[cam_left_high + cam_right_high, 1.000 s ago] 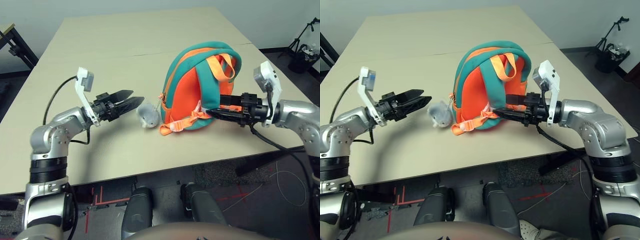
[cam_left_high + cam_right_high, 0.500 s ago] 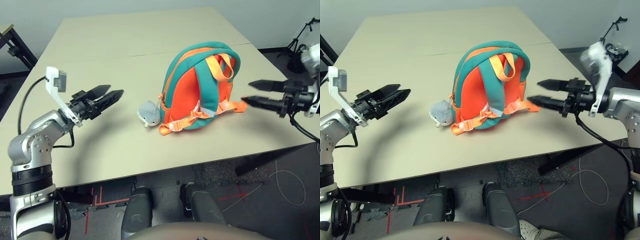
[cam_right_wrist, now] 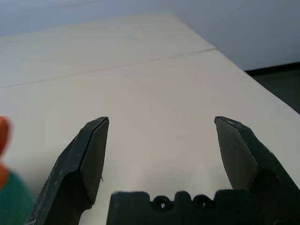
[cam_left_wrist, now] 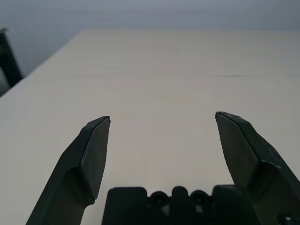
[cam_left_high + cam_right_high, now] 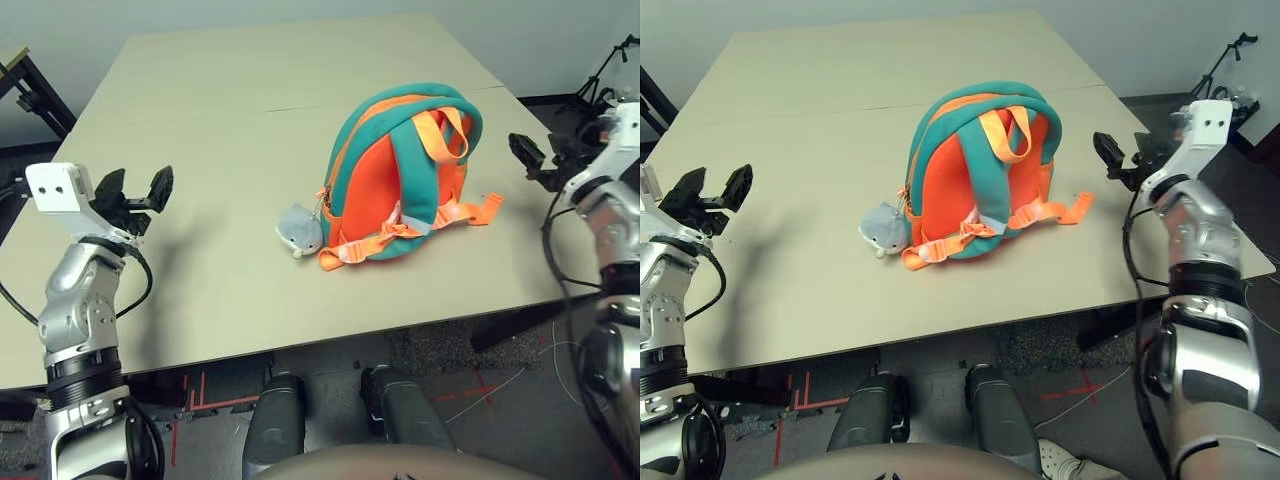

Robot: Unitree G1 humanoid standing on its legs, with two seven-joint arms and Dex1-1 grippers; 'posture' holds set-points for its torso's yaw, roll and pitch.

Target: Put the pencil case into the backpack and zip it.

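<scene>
Backpack (image 5: 400,170) stands zipped, I judge — both grippers, left (image 5: 134,188) and right (image 5: 1118,160), spread empty; I keep clear of straps (image 5: 465,212).

Both arms are silver metal with rounded joint housings and ribbed black rings between segments. Each wrist carries a white box-shaped camera mount (image 5: 58,187). Thin black cables loop from the wrists along the forearms. The left gripper (image 5: 135,187) and right gripper (image 5: 1118,158) have matte black, tapered fingers on black bases.
</scene>
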